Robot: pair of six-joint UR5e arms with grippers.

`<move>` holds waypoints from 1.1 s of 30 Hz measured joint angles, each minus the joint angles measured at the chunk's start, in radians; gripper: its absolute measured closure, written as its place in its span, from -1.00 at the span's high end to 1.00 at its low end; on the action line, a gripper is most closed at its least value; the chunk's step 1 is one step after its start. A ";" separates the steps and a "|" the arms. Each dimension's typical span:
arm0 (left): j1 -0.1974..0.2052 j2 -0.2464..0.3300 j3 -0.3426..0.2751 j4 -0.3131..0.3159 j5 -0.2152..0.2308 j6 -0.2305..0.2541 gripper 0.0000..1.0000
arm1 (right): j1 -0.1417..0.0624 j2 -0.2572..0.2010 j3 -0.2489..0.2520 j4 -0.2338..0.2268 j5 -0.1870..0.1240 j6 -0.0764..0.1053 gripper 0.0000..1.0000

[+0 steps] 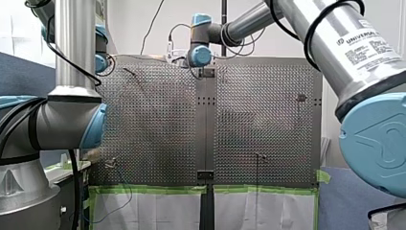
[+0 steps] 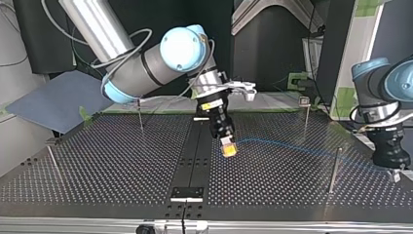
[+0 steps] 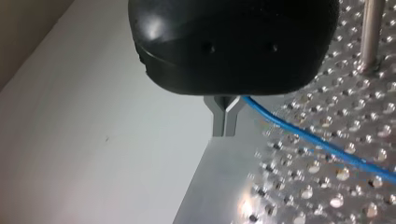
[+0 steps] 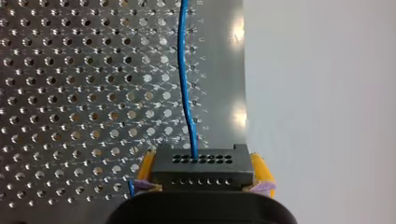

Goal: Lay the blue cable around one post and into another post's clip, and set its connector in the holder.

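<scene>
1. Front view. Perforated bench [image 1: 268,120]. My right arm [image 1: 249,24] reaches to its far middle. The hands are too small here to read.
2. Top view. Right hand [image 2: 228,148] is low over the middle strip. The blue cable [image 2: 292,145] runs from it in a shallow curve to the left hand [image 2: 393,173] at the view's right. The cable bends round neither the clip post [image 2: 305,114] nor the plain post [image 2: 334,168], so routing looks not yet begun.
3. Left wrist view. Metal fingers [image 3: 224,122] are pressed together. The cable issues at their root, apparently pinched.
4. Right wrist view. Yellow pads [image 4: 259,170] clamp the connector [image 4: 201,169], and the cable leads ahead out of it. The next move calls for carrying the cable round a post, kept taut, before the clip.
</scene>
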 joint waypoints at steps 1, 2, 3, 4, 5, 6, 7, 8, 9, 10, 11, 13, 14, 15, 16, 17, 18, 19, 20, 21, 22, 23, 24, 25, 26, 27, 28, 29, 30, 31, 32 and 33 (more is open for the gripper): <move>-0.002 -0.002 0.002 0.000 0.004 0.003 -1.00 | 0.000 0.008 -0.010 0.003 -0.002 0.000 -0.97; -0.003 -0.005 0.004 0.000 0.006 0.005 -1.00 | 0.000 0.014 -0.017 0.007 -0.003 0.000 -0.97; -0.005 -0.011 0.007 0.000 0.008 0.007 -1.00 | -0.001 0.020 -0.024 0.010 -0.004 0.000 -0.97; -0.006 -0.017 0.010 0.000 0.010 0.007 -1.00 | -0.001 0.029 -0.035 0.016 -0.005 0.000 -0.97; -0.006 -0.023 0.012 -0.001 0.010 0.007 -1.00 | -0.002 0.036 -0.043 0.020 -0.006 -0.001 -0.97; -0.008 -0.032 0.016 -0.001 0.010 0.007 -1.00 | -0.002 0.043 -0.051 0.024 -0.007 -0.001 -0.97; -0.009 -0.038 0.018 -0.002 0.011 0.008 -1.00 | -0.003 0.052 -0.061 0.029 -0.008 -0.002 -0.97; -0.010 -0.043 0.021 -0.002 0.011 0.008 -1.00 | -0.004 0.058 -0.068 0.033 -0.008 -0.002 -0.97; -0.013 -0.050 0.024 -0.002 0.010 0.009 -1.00 | -0.004 0.065 -0.076 0.035 -0.009 -0.003 -0.97; -0.015 -0.053 0.027 -0.002 0.009 0.009 -1.00 | -0.005 0.072 -0.086 0.037 -0.009 -0.002 -0.97; -0.017 -0.056 0.029 -0.003 0.007 0.009 -1.00 | -0.007 0.078 -0.093 0.039 -0.009 -0.002 -0.97; -0.023 -0.061 0.036 -0.003 0.001 0.009 -1.00 | -0.010 0.086 -0.106 0.037 -0.009 -0.001 -0.97; -0.026 -0.062 0.039 -0.003 -0.002 0.009 -1.00 | -0.013 0.088 -0.110 0.035 -0.010 -0.001 -0.97; -0.030 -0.065 0.043 -0.003 -0.005 0.009 -1.00 | -0.015 0.089 -0.113 0.032 -0.011 0.000 -0.97; -0.033 -0.067 0.047 -0.003 -0.007 0.008 -1.00 | -0.019 0.091 -0.116 0.029 -0.012 0.000 -0.97; -0.036 -0.071 0.051 -0.004 -0.009 0.008 -1.00 | -0.022 0.092 -0.118 0.027 -0.012 0.001 -0.97; -0.040 -0.078 0.058 -0.007 -0.012 0.008 -1.00 | -0.025 0.092 -0.120 0.025 -0.013 0.001 -0.97; -0.043 -0.084 0.062 -0.009 -0.014 0.009 -1.00 | -0.029 0.093 -0.121 0.021 -0.016 0.002 -0.97; -0.046 -0.090 0.065 -0.011 -0.016 0.010 -1.00 | -0.033 0.094 -0.122 0.018 -0.020 0.003 -0.97; -0.049 -0.097 0.068 -0.012 -0.020 0.011 -1.00 | -0.036 0.095 -0.122 0.017 -0.023 0.003 -0.97; -0.052 -0.101 0.070 -0.013 -0.024 0.011 -1.00 | -0.040 0.097 -0.123 0.015 -0.026 0.004 -0.97; -0.054 -0.104 0.071 -0.013 -0.029 0.012 -1.00 | -0.042 0.099 -0.123 0.014 -0.028 0.003 -0.97; -0.056 -0.107 0.072 -0.013 -0.035 0.012 -1.00 | -0.044 0.102 -0.123 0.014 -0.029 0.002 -0.97; -0.057 -0.109 0.072 -0.013 -0.038 0.012 -1.00 | -0.046 0.107 -0.123 0.014 -0.031 0.002 -0.97; -0.057 -0.110 0.072 -0.012 -0.041 0.012 -1.00 | -0.048 0.111 -0.123 0.014 -0.031 0.001 -0.97; -0.058 -0.112 0.073 -0.011 -0.044 0.012 -1.00 | -0.050 0.116 -0.123 0.015 -0.031 0.000 -0.97; -0.059 -0.115 0.073 -0.010 -0.046 0.011 -1.00 | -0.051 0.123 -0.123 0.015 -0.031 -0.001 -0.97; -0.059 -0.119 0.073 -0.009 -0.047 0.010 -1.00 | -0.052 0.129 -0.123 0.015 -0.031 -0.002 -0.97; -0.059 -0.125 0.073 -0.008 -0.047 0.010 -1.00 | -0.053 0.135 -0.123 0.015 -0.030 -0.003 -0.97; -0.060 -0.131 0.073 -0.008 -0.047 0.010 -1.00 | -0.054 0.141 -0.123 0.014 -0.030 -0.004 -0.97; -0.061 -0.137 0.073 -0.008 -0.046 0.011 -1.00 | -0.055 0.145 -0.124 0.013 -0.029 -0.004 -0.97; -0.062 -0.146 0.073 -0.008 -0.046 0.013 -1.00 | -0.055 0.149 -0.124 0.013 -0.029 -0.005 -0.97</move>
